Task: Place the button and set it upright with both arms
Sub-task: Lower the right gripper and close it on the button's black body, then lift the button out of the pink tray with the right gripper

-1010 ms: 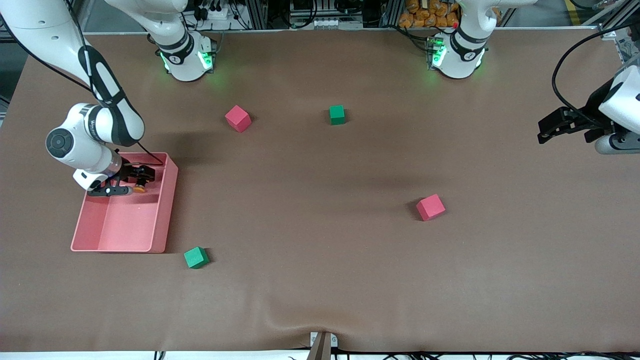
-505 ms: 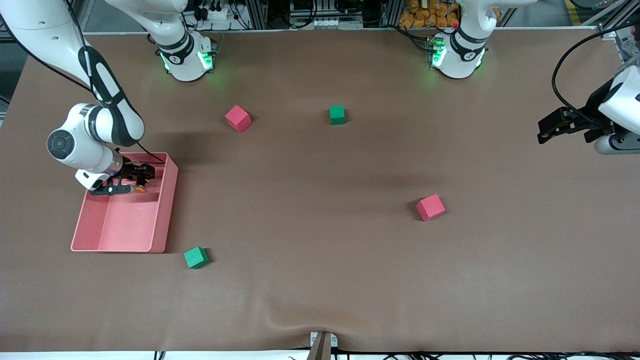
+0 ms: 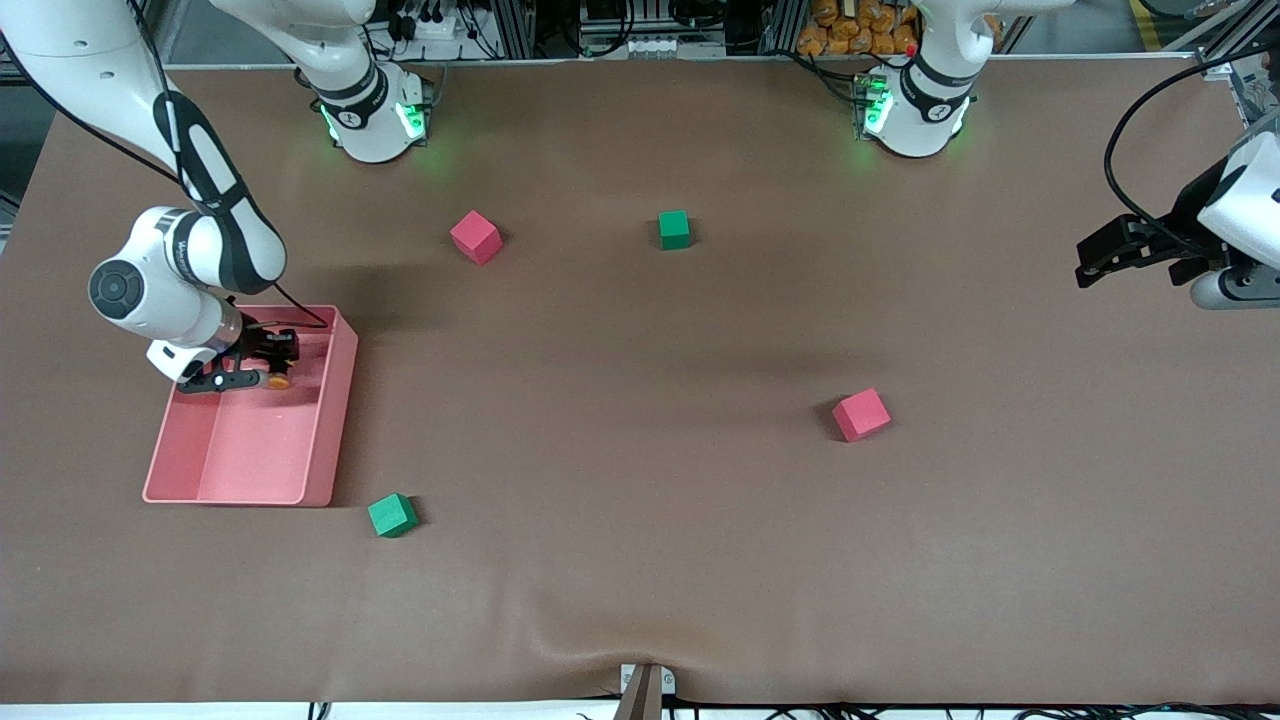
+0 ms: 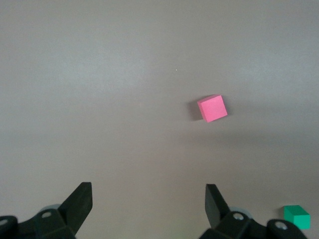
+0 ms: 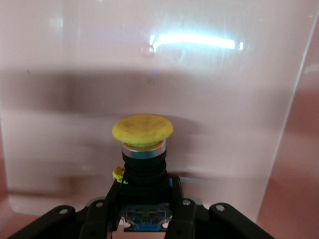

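The button (image 5: 142, 130) has a round orange-yellow cap, a silver ring and a short black body. It is inside the pink tray (image 3: 330, 420), near the tray's end that is farther from the front camera. My right gripper (image 5: 144, 199) reaches down into the tray and is shut on the button's black body, cap pointing away from the wrist. From the front, the button (image 3: 279, 381) shows as an orange spot at the right gripper (image 3: 272, 368). My left gripper (image 3: 1084, 268) waits open in the air over the left arm's end of the table; its fingers (image 4: 82, 194) hold nothing.
Two red cubes (image 3: 475, 237) (image 3: 861, 414) and two green cubes (image 3: 674, 229) (image 3: 392, 515) lie scattered on the brown table. The left wrist view shows a red cube (image 4: 212, 108) and a green cube (image 4: 297, 217). The tray's walls (image 5: 149, 69) surround the right gripper.
The right gripper's fingers have closed onto the button in the tray, and its wrist has shifted slightly. The left arm has not moved.
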Robot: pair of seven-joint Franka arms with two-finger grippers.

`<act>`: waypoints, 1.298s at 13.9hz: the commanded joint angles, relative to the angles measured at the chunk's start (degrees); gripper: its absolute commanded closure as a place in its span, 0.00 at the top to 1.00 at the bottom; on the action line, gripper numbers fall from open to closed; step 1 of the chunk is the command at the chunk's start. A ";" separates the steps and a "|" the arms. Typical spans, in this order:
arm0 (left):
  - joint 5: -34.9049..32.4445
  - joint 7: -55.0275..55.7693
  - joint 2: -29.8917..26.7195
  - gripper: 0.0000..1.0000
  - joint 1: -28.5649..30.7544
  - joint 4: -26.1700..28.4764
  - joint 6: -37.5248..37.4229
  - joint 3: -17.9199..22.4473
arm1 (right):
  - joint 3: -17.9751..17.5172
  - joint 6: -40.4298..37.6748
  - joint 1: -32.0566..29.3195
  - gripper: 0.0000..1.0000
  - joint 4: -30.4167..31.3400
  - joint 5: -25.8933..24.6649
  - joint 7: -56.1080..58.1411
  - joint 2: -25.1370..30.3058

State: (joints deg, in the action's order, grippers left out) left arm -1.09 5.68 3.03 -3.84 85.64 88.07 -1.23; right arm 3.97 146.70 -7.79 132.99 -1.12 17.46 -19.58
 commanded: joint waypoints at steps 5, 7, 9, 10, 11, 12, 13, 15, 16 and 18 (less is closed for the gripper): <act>-0.23 0.56 -0.75 1.00 0.41 0.05 -0.09 0.09 | -0.98 -0.62 1.11 0.00 -5.10 0.33 2.83 6.04; -0.23 0.56 -0.75 1.00 0.76 0.05 -0.09 0.09 | -0.98 -0.62 2.25 0.00 -6.94 0.33 4.50 6.13; -0.31 0.47 -0.57 1.00 0.85 -0.21 0.00 0.09 | -0.98 -1.32 4.35 0.00 -8.79 0.33 6.61 6.13; -0.23 0.64 -0.92 1.00 0.85 0.22 -0.18 0.09 | -0.98 -2.80 5.84 0.00 -10.10 0.33 7.14 6.04; -0.23 0.73 -1.27 1.00 0.85 0.14 -0.27 0.00 | -0.98 -5.17 8.29 0.00 -11.94 0.33 7.15 6.04; -0.14 0.73 -1.28 1.00 0.94 -0.12 -0.27 0.00 | -0.98 -7.80 11.10 0.00 -14.05 0.42 6.88 5.78; -0.14 0.65 -1.28 1.00 0.94 -0.12 -0.27 0.00 | -0.98 -9.92 13.48 0.00 -16.25 0.42 6.62 5.43; -0.23 0.38 -1.54 1.00 0.85 0.05 -0.70 -0.17 | -0.98 -12.04 18.23 0.00 -18.89 3.04 4.87 4.99; -0.49 0.12 -1.89 1.00 0.94 -0.30 -1.23 0.00 | -0.98 -12.13 20.43 0.00 -19.86 5.14 4.16 4.73; -0.75 -0.58 -2.86 1.00 2.77 -0.21 -1.50 0.00 | -0.89 -12.14 25.00 0.00 -21.88 8.05 3.20 2.72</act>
State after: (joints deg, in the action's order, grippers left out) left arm -1.09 5.72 1.83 -2.91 85.50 87.68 -0.99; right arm 2.38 135.40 13.68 114.17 4.43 21.72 -14.23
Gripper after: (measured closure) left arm 0.000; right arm 0.590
